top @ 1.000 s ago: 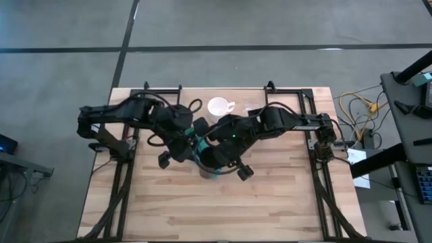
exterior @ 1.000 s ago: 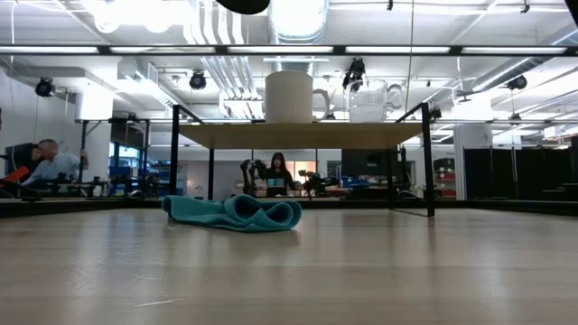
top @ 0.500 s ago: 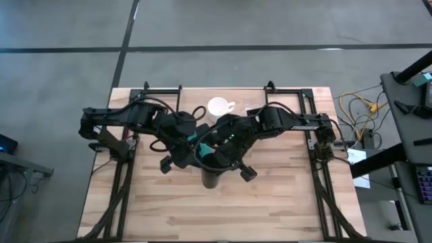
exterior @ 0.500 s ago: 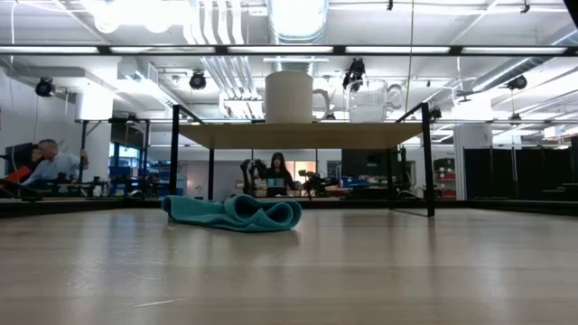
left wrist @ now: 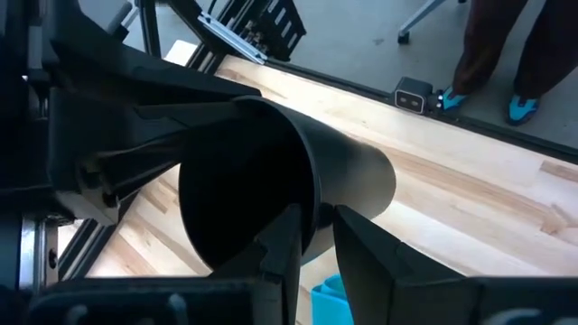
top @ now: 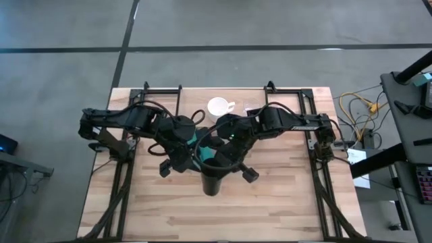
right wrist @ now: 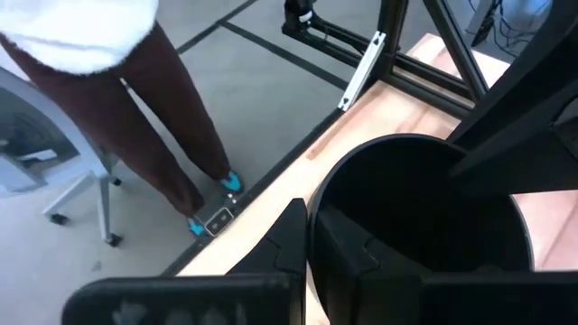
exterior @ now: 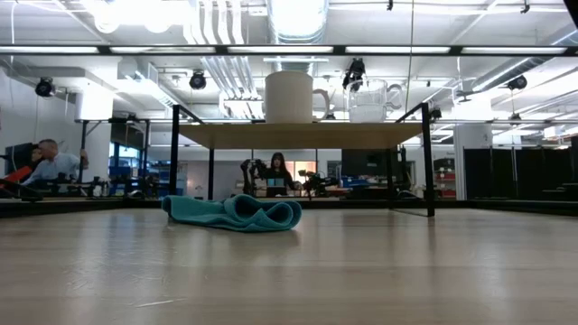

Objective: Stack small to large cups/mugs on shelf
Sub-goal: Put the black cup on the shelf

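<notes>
Black tall cylindrical cup [top: 211, 177] hangs mid-table, rim pinched by left gripper [left wrist: 312, 236] and right gripper [right wrist: 312, 236], probably steadying its lift to the shelf [exterior: 298, 135].

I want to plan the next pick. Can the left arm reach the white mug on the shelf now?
Probably not yet: the left tool is clamped on the black cup's rim together with the right tool. The white mug itself stands uncovered.
</notes>
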